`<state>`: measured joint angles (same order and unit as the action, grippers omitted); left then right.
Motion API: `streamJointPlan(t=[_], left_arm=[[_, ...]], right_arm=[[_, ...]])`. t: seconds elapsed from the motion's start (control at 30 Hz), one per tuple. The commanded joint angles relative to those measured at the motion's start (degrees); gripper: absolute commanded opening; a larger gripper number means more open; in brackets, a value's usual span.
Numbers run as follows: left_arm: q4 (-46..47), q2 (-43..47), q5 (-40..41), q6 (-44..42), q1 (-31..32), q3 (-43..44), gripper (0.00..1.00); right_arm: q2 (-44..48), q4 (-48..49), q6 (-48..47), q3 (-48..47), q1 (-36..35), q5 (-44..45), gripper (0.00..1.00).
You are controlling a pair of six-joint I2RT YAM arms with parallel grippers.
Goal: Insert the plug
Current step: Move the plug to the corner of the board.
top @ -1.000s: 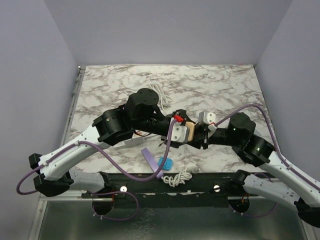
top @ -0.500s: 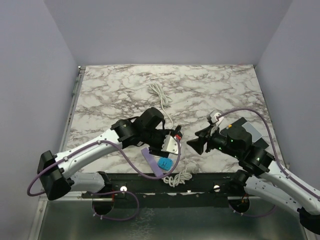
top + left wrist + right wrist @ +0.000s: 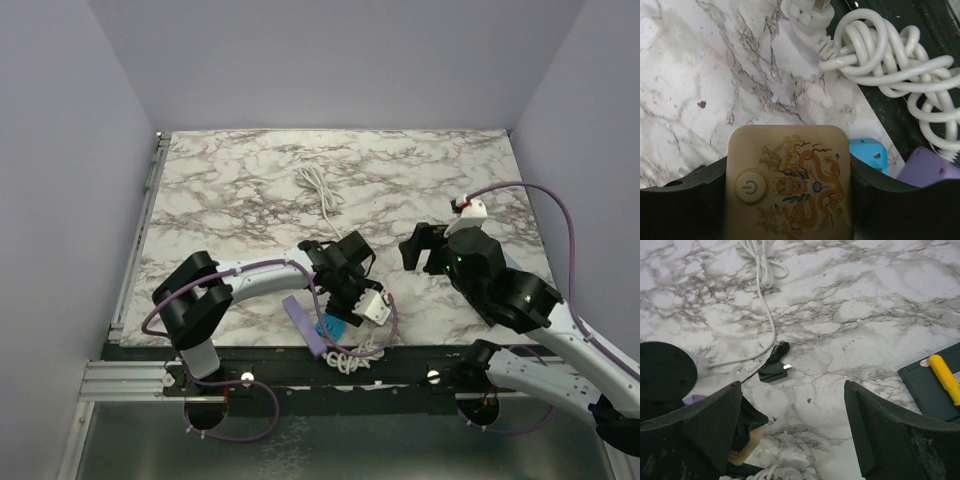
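Both arms have pulled apart since a second ago, when they met over the middle of the counter [image 3: 230, 180]: my left arm now folds back toward the near edge and my right sits off to the right. My left end effector [image 3: 788, 175] is clamped on the beige socket block [image 3: 787, 150], one finger [image 3: 690, 192] on each side of it; its printed dragon and round power button face the wrist camera. Just beyond the block a blue piece [image 3: 867, 152] and a purple strip [image 3: 927, 167] lie at the counter's near edge, beside a bundled white cable [image 3: 890, 60] whose white plug end [image 3: 807, 15] rests on the marble. My right end effector [image 3: 792, 390] stands wide and holds nothing. The black plug [image 3: 774, 371] lies flat on the counter ahead of it, metal prongs pointing right, thin black cord trailing behind, apart from both end effectors. A loose white cord [image 3: 762, 285] runs past it toward the far side.
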<state>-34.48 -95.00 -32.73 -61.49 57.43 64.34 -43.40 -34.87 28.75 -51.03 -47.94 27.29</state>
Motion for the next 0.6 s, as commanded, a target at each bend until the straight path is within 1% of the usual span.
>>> streamJointPlan(t=[0.0,0.17,0.2,0.23,0.27,0.3,0.33,0.37,0.4,0.43,0.47,0.57], left_arm=[[4.90,-5.40,-3.26,-4.81,1.03,3.91,0.00],[10.43,-9.46,-2.55,-4.95,1.20,4.08,0.00],[11.05,-10.22,-2.26,-4.60,1.21,4.53,0.02],[11.32,-10.91,-1.92,-4.41,1.20,5.25,0.07],[11.61,-11.32,-1.57,-4.35,1.19,5.69,0.16],[12.00,-11.50,-1.24,-4.41,1.14,5.93,0.30],[12.27,-11.52,-0.99,-4.51,1.11,6.11,0.51],[12.39,-11.46,-0.66,-4.72,1.08,6.22,0.69],[12.49,-11.25,-0.34,-4.77,0.99,6.30,0.77],[12.50,-10.81,-0.13,-4.62,0.80,6.39,0.92],[12.46,-9.98,0.01,-4.29,0.46,6.33,0.98],[12.02,-5.69,0.00,-2.92,-0.82,5.29,0.99]], right_arm=[[-0.28,-9.44,4.73,-4.69,-0.26,11.38,0.88],[1.02,-9.29,4.66,-4.66,-0.31,12.09,0.89],[1.11,-9.25,4.60,-4.62,-0.26,12.11,0.89],[1.20,-9.25,4.52,-4.46,-0.30,12.13,0.89],[1.13,-9.29,4.48,-4.33,-0.30,12.31,0.89],[1.00,-9.26,4.49,-4.20,-0.27,12.35,0.89],[0.86,-9.21,4.54,-3.99,-0.30,12.27,0.90],[0.78,-9.06,4.60,-3.73,-0.30,12.08,0.90],[0.69,-8.82,4.71,-3.38,-0.23,11.82,0.90],[0.68,-8.43,4.75,-2.83,-0.29,11.46,0.91],[0.68,-7.99,4.81,-2.42,-0.31,11.11,0.91],[0.59,-7.26,4.78,-1.45,-0.25,10.26,0.93]])
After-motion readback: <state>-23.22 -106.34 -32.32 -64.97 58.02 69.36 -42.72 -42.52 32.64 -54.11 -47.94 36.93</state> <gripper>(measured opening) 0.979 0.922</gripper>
